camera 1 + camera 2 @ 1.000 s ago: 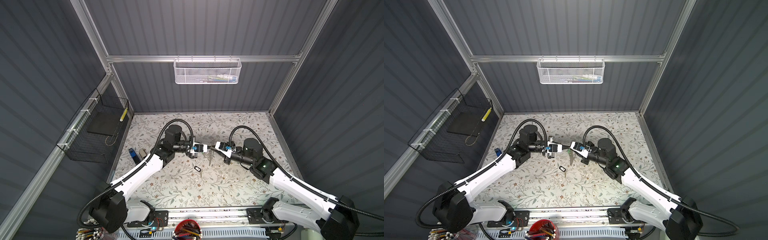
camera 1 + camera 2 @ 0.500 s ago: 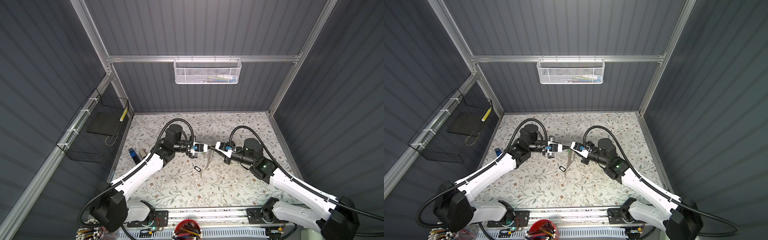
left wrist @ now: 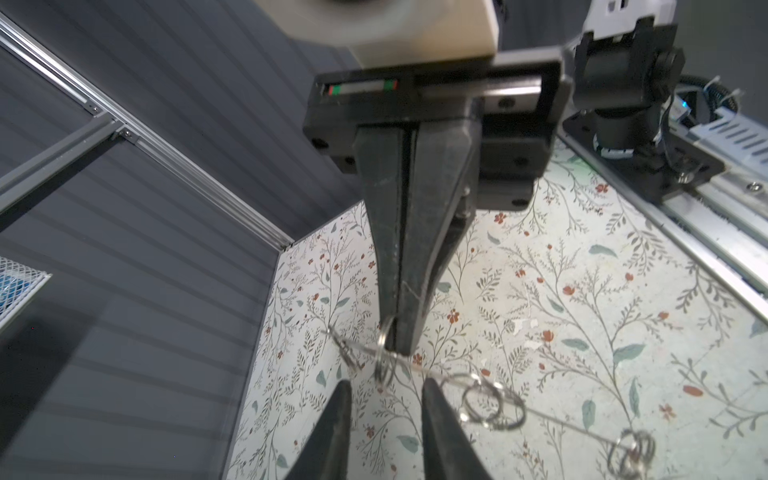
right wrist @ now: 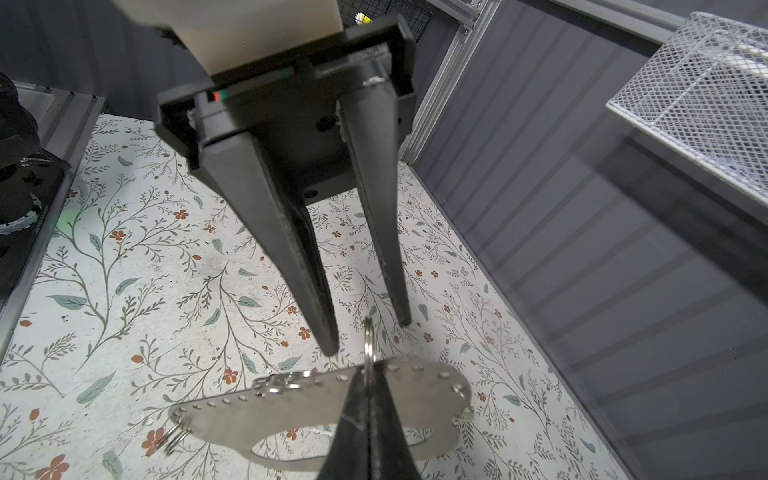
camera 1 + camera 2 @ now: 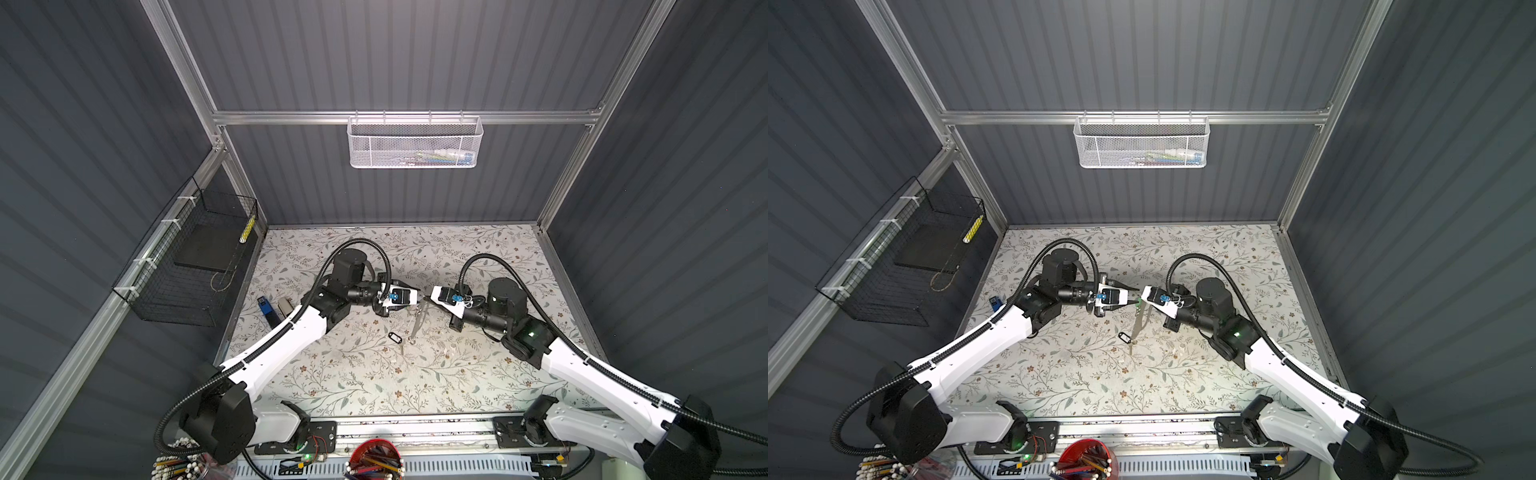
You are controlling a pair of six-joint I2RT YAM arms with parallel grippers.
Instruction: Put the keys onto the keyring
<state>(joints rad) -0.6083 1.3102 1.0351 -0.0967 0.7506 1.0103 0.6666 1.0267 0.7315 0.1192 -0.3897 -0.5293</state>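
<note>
Right jaws are shut tight on the keyring (image 4: 428,395), pinching its holed edge right where one split ring (image 4: 368,340) stands up. In both top views the keyring (image 5: 1138,324) hangs tilted mid-scene, low end well above the tabletop (image 5: 332,386), not touching it. Left jaws are partly apart and empty, with that ring sitting in the gap near their tips and no contact visible. Nearby, the black-tagged key (image 5: 395,337) lies flat on the tabletop below the keyring's low end, not yet threaded. Can't make out the green-tagged key. Risks, my read: it's a single pinch on a thin edge, so the keyring can swivel or slip if the left side pushes the ring. Ring is tiny, so a left close could miss it or knock it flat.
</note>
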